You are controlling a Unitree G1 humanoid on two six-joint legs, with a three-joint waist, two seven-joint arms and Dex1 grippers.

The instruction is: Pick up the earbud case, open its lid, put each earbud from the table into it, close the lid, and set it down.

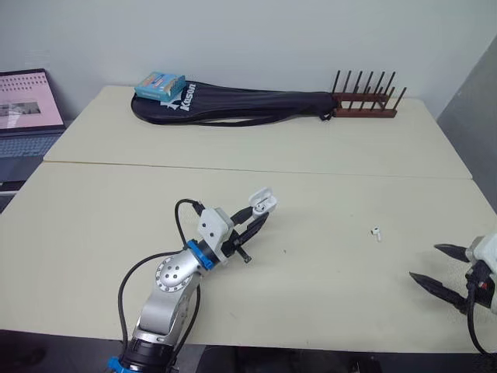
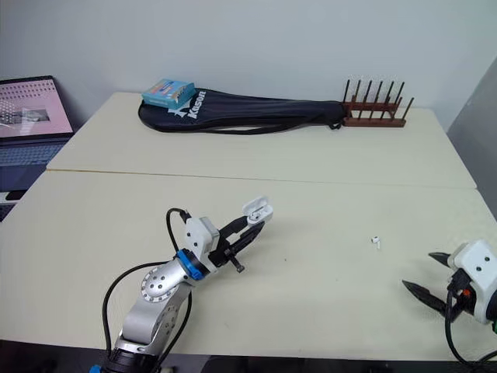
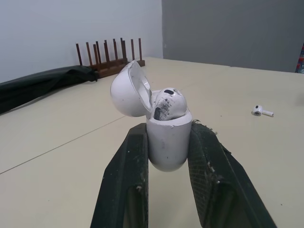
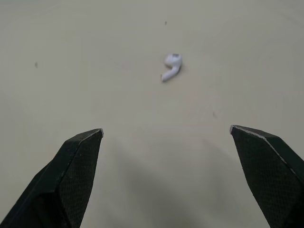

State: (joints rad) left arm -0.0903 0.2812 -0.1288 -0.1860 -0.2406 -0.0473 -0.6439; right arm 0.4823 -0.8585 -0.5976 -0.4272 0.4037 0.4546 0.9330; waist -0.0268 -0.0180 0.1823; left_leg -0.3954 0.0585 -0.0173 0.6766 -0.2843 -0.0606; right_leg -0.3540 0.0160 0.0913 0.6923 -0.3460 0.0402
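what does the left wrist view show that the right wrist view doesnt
Left wrist view's own: the left pincer shut on the earbud case, its lid open with a seated earbud inside, plus the black bag and wooden rack behind. Right wrist view's own: the right pincer, open above the table. Both: the loose earbud lying on the table.
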